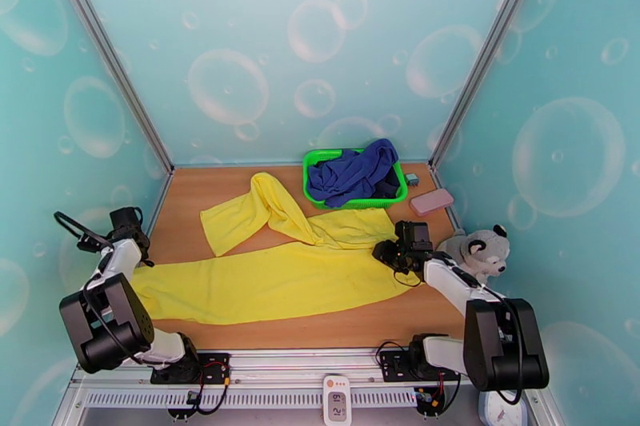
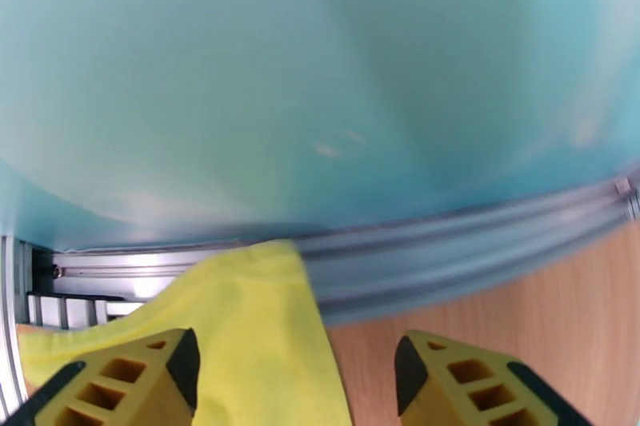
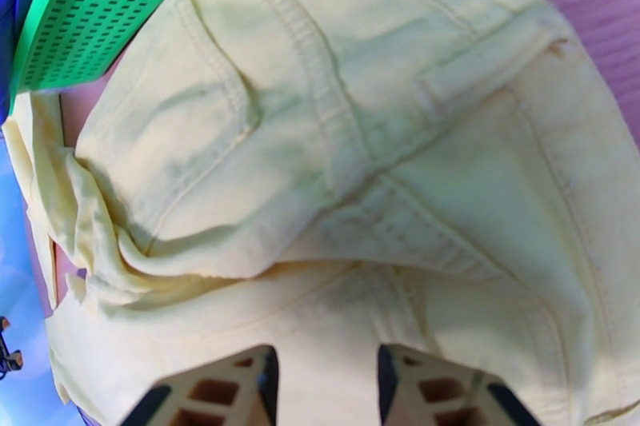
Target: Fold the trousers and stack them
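Close under its wrist camera, the left gripper (image 2: 296,357) holds its jaws wide over a leg hem of the yellow trousers (image 1: 272,280) at the worktop's (image 1: 320,329) left edge, the right gripper (image 3: 324,372) holds its jaws less wide over the seamed waist, and the overhead view adds the far leg, kinked toward the green basket (image 1: 309,173) of blue cloth (image 1: 356,172).
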Robot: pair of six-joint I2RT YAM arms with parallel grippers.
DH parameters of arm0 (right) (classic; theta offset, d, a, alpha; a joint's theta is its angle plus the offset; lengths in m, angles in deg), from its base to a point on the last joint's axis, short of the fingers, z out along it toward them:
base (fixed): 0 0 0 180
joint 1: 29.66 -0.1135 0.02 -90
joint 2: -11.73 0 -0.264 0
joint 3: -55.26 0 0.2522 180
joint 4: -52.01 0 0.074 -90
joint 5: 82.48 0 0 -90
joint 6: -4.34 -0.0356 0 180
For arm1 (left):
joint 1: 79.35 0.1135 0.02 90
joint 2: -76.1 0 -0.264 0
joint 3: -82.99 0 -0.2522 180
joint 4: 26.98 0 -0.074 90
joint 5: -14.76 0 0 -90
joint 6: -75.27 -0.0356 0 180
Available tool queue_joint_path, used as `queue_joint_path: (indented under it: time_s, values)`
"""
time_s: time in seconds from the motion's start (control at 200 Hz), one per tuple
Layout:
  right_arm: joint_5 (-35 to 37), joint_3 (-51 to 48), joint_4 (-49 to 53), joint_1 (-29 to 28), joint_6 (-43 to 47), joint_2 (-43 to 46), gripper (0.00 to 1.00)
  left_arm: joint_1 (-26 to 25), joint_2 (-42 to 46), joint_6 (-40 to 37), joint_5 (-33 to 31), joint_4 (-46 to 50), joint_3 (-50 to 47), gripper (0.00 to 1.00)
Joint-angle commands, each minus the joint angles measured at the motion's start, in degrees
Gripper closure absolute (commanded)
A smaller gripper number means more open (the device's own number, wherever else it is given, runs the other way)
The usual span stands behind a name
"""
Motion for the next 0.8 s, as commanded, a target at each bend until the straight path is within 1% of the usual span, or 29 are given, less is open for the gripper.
queue_joint_path:
  time_s: [0.0,0.07,0.115,0.17,0.2,0.25,0.305,0.335,0.38,0.47,0.535,0.61,0.675,0.74,0.795]
  values:
    - [4.1,2.9,0.4,-4.7,-0.5,1.5,0.61,-7.5,6.2,-1.9,4.8,5.7,-2.2,0.22]
    - [5.6,4.4,0.6,-9.0,-0.4,2.4,0.61,-11.7,9.7,-0.7,7.3,10.8,-6.2,0.22]
    - [5.7,4.8,0.3,-11.5,-1.0,2.9,0.61,-13.7,12.0,0.8,11.0,13.6,-8.7,0.23]
    - [5.1,4.6,-0.8,-14.5,-2.3,3.0,0.61,-17.0,15.0,2.1,15.5,14.8,-12.3,0.20]
    - [4.1,4.2,-1.8,-15.9,-3.1,2.8,0.61,-20.7,16.5,4.8,14.8,15.6,-13.3,0.18]
    - [2.2,3.3,-3.6,-17.7,-4.7,1.8,0.61,-26.7,17.2,6.2,15.0,15.7,-13.1,0.17]
    - [0.5,2.4,-5.5,-19.1,-6.0,0.5,0.61,-29.5,15.8,8.3,17.2,16.1,-12.0,0.16]
    - [0.3,2.0,-6.4,-19.9,-6.6,-0.2,0.61,-30.1,14.6,8.2,18.3,15.0,-11.4,0.16]
    - [0.3,1.1,-8.0,-21.1,-7.0,-1.0,0.61,-30.7,12.6,7.1,18.3,12.6,-10.7,0.16]
    - [-0.4,0.1,-10.3,-22.8,-8.4,-3.0,0.61,-30.8,7.6,2.0,19.5,5.7,-8.2,0.16]
    - [-0.4,-0.7,-11.8,-24.1,-9.2,-4.0,0.61,-30.4,1.9,-1.3,18.7,1.5,-5.0,0.17]
    - [-0.2,-1.3,-13.0,-25.2,-10.2,-5.2,0.61,-28.8,-7.1,-2.9,19.0,2.0,1.3,0.17]
    - [0.0,-1.8,-13.3,-25.6,-11.0,-6.2,0.61,-28.4,-14.1,-4.6,18.5,3.2,5.8,0.19]
    - [0.3,-2.8,-13.7,-25.6,-11.8,-6.6,0.60,-28.4,-18.9,-5.7,18.5,4.1,8.4,0.23]
    - [0.9,-4.1,-14.5,-25.5,-12.8,-6.4,0.60,-28.5,-20.9,-6.6,20.9,3.2,8.8,0.25]
